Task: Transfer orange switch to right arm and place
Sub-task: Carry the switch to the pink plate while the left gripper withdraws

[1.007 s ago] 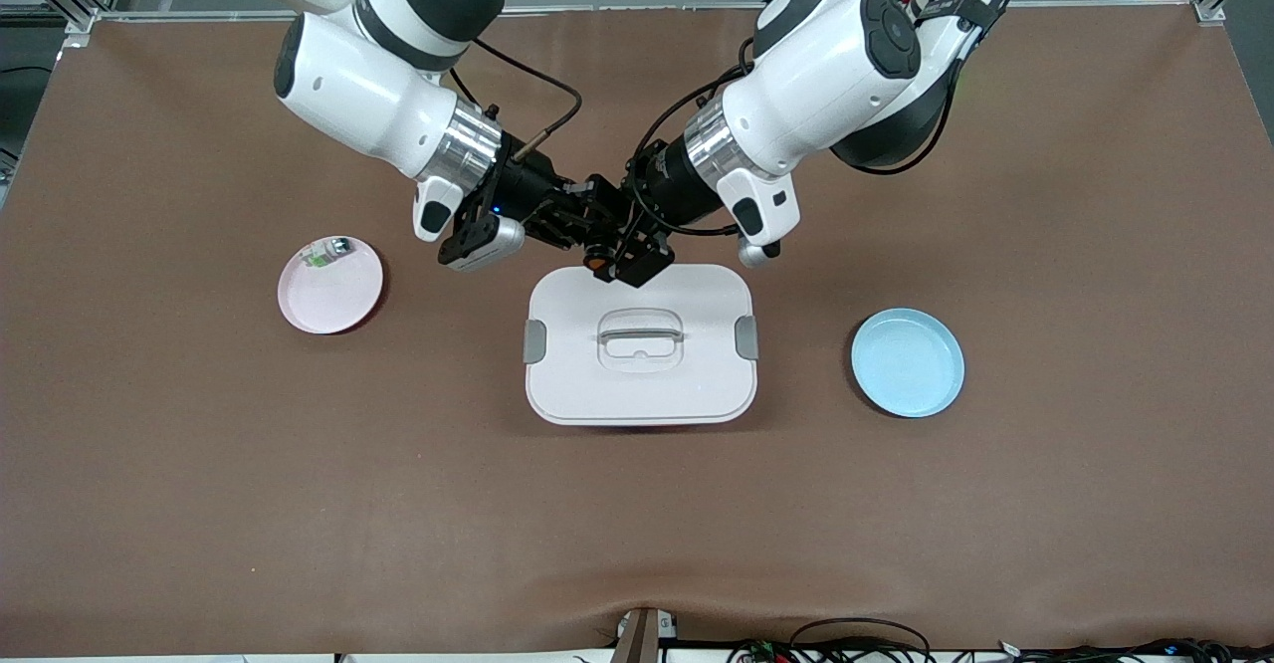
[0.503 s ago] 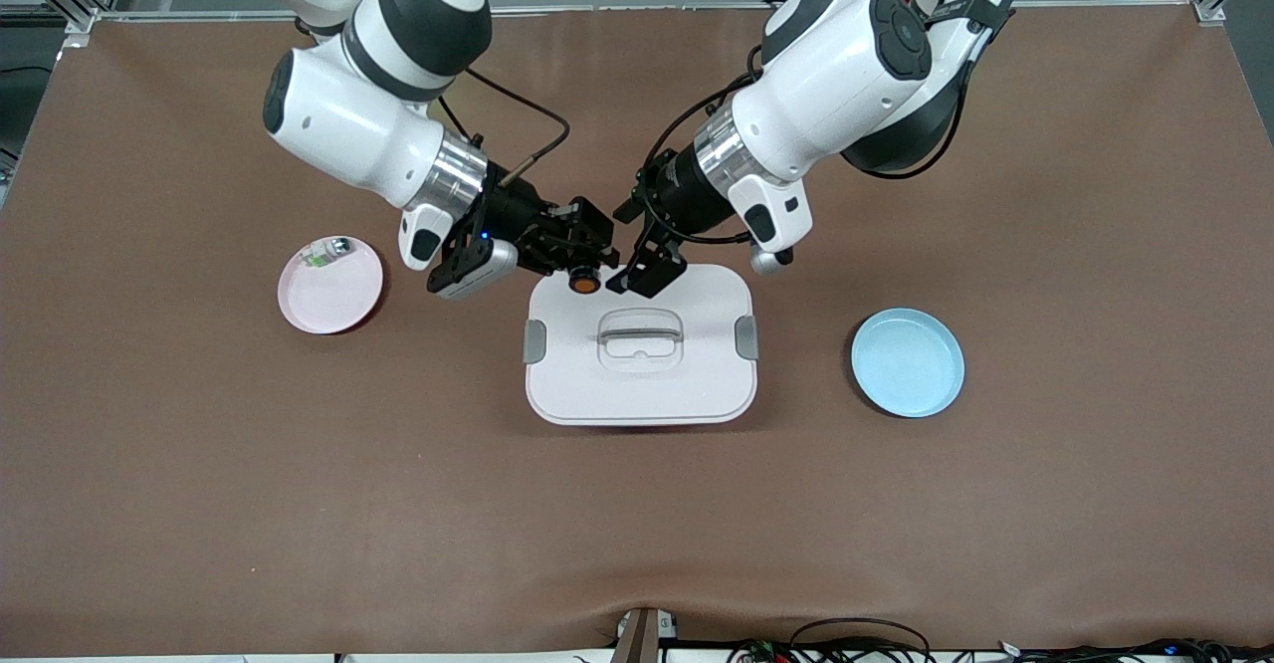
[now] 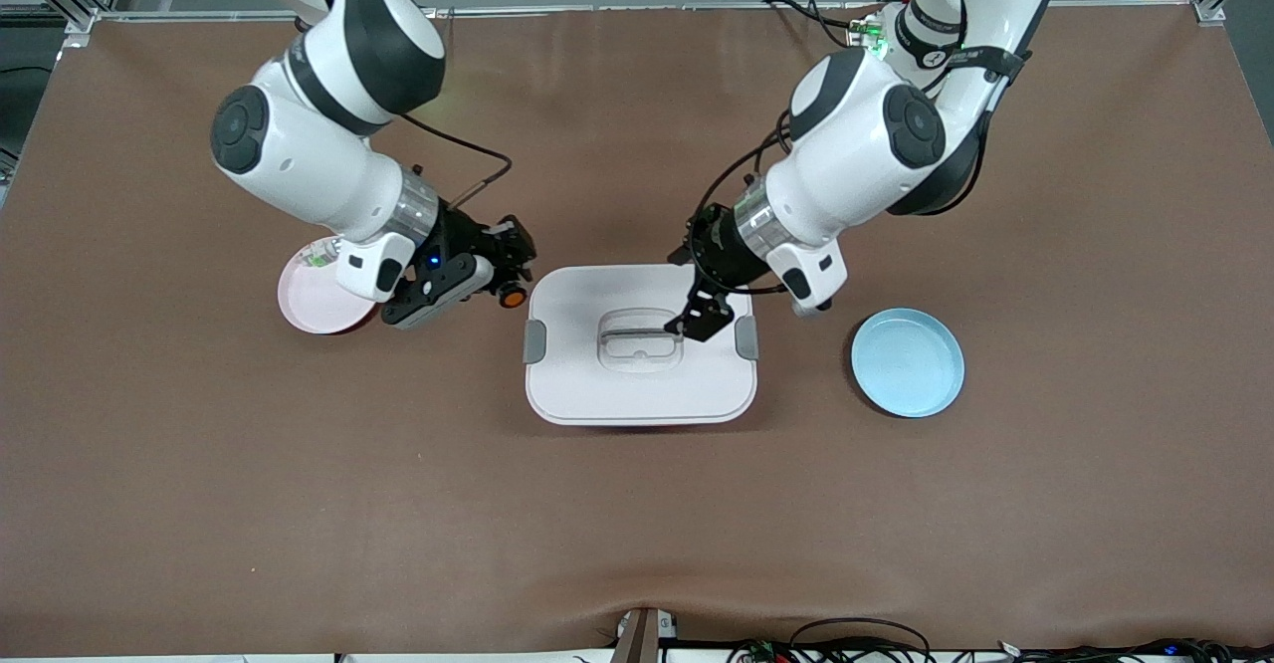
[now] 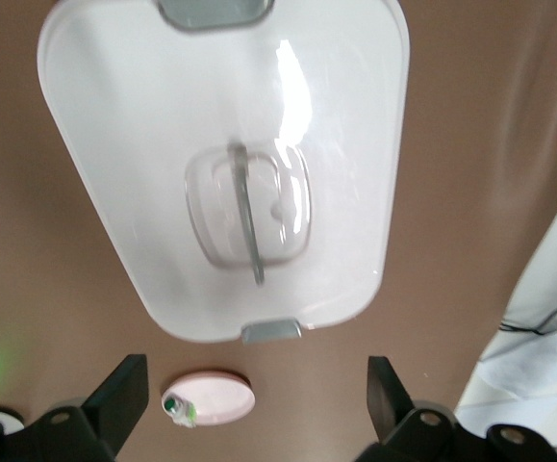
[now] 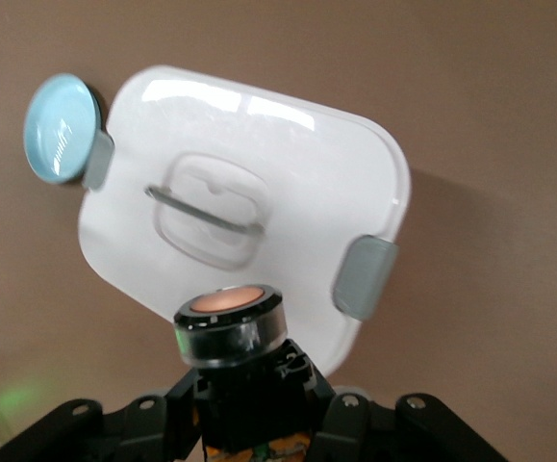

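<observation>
The orange switch (image 3: 513, 296), a small black cylinder with an orange cap, sticks out of my right gripper (image 3: 506, 283), which is shut on it. That gripper hangs over the table between the pink plate (image 3: 311, 307) and the white lidded box (image 3: 640, 384). In the right wrist view the switch (image 5: 230, 322) stands up from the clamping fingers, cap outward. My left gripper (image 3: 703, 321) is open and holds nothing, over the box lid beside its handle. In the left wrist view its fingertips (image 4: 122, 397) stand wide apart above the box (image 4: 143, 144).
A small white-green part (image 3: 320, 256) lies on the pink plate, which is partly hidden under the right arm. A blue plate (image 3: 907, 361) sits toward the left arm's end, beside the box. The box has grey clips (image 3: 534, 341) on two sides.
The two grippers, together above the box's edge a second ago, have parted. The right one carried the switch toward the pink plate; the left one, open, drew back over the lid.
</observation>
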Robot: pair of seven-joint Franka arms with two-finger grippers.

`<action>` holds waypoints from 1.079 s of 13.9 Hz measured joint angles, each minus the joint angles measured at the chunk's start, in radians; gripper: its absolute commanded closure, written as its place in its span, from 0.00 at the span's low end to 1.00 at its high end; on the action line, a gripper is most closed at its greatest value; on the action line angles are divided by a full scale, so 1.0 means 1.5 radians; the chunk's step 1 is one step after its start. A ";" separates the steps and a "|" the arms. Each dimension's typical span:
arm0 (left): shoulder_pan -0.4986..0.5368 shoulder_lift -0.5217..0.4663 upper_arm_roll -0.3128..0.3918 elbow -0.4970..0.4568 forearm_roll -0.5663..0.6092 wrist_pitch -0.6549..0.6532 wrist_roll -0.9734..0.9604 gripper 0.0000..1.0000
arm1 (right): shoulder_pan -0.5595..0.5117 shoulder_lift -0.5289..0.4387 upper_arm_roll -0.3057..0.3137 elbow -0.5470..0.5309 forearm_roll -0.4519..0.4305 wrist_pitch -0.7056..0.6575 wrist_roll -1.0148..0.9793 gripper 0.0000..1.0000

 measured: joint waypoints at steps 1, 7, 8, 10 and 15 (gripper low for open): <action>0.010 -0.002 0.000 -0.016 0.002 0.000 0.019 0.00 | -0.017 -0.010 0.000 0.003 -0.030 -0.029 -0.047 1.00; 0.112 -0.098 0.001 -0.173 0.006 0.000 0.259 0.00 | -0.130 -0.067 -0.003 0.003 -0.163 -0.123 -0.397 1.00; 0.133 -0.120 0.001 -0.201 0.007 -0.001 0.316 0.00 | -0.141 -0.071 -0.003 -0.001 -0.184 -0.125 -0.439 1.00; 0.168 -0.169 0.001 -0.267 0.007 -0.004 0.438 0.00 | -0.159 -0.083 -0.003 -0.021 -0.228 -0.123 -0.496 1.00; 0.233 -0.263 0.002 -0.384 0.008 -0.004 0.701 0.00 | -0.203 -0.136 -0.003 -0.148 -0.276 -0.031 -0.669 1.00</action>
